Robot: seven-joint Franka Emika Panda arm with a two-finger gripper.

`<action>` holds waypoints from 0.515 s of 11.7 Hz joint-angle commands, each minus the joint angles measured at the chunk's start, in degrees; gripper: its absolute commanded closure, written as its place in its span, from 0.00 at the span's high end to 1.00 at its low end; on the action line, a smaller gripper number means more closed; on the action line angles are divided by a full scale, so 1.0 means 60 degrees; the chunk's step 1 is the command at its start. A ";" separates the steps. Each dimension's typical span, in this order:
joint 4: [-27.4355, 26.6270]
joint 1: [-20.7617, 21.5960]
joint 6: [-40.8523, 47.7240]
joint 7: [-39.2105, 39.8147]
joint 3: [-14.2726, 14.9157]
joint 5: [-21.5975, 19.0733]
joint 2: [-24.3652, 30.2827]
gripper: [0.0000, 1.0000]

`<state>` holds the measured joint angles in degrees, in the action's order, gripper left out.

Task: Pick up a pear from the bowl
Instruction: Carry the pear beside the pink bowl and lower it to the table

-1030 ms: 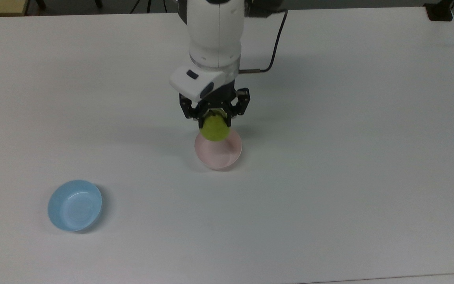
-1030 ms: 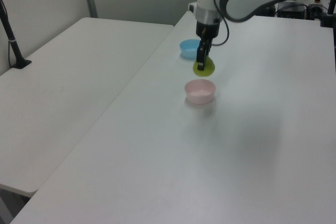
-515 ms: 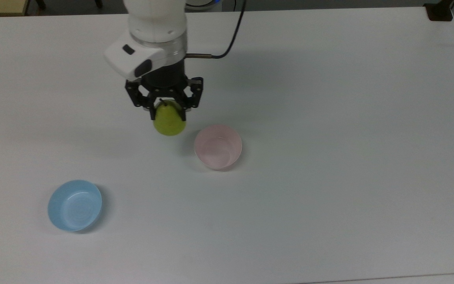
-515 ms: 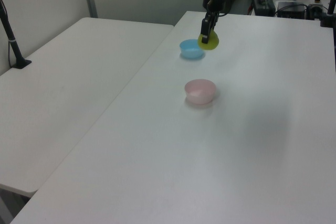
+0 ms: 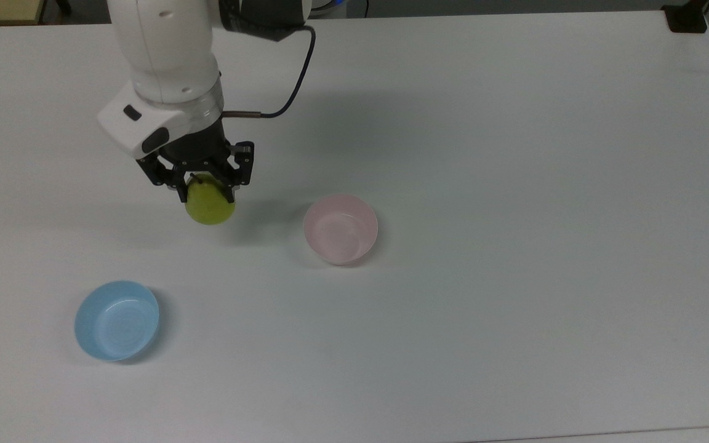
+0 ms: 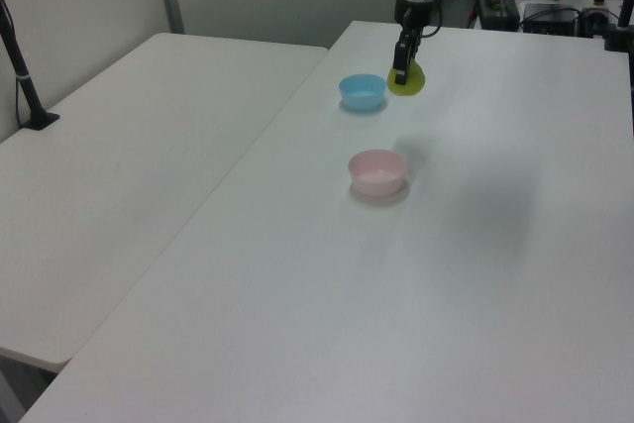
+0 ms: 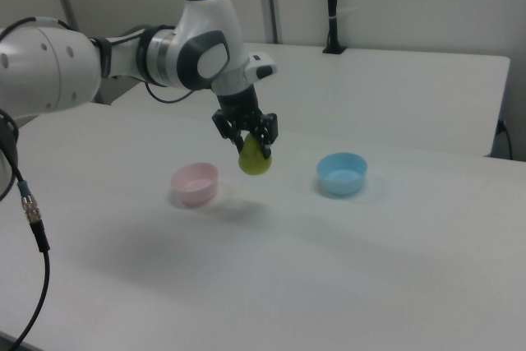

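The white table (image 5: 514, 184) carries everything here, wide and mostly bare. Over it reaches the white arm (image 5: 164, 55), coming in from the top view's twelve o'clock edge and ending at the gripper (image 5: 207, 184), which hangs at about ten o'clock from the table's centre in the top view.

Two bowls sit on the table. The light blue bowl (image 5: 117, 320) lies toward seven o'clock in the top view, well apart from the arm. The pink bowl (image 5: 340, 228) sits near the centre and looks empty, its inside showing plain pale walls.

The pear (image 5: 210, 204), yellow-green with its dark stem up between the jaws, is gripped by its upper part, the jaws closed on it from either side. In the right view the pear (image 7: 255, 158) hangs clear above the table between the pink bowl (image 7: 195, 182) and the light blue bowl (image 7: 342, 173), touching neither. From the pink bowl, in the top view, it lies toward nine o'clock.

The pick-up itself looks done: the fruit is out of the bowl and off the table. What remains is carrying it. The next move calls for keeping the grip firm on the rounded, tapering top, and moving smoothly so it does not slip down out of the jaws.
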<state>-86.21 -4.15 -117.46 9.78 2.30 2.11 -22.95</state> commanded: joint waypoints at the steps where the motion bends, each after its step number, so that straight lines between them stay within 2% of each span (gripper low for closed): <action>1: 0.0028 -0.0070 -0.0767 0.0288 0.0012 -0.0030 -0.0554 0.51; 3: 0.0028 -0.0070 -0.1513 0.0274 0.0012 -0.0015 -0.1037 0.51; 6: 0.0013 -0.0070 -0.2057 0.0259 0.0012 0.0087 -0.1477 0.57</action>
<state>-86.25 -4.67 -127.42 10.15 2.29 2.12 -30.58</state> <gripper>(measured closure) 0.379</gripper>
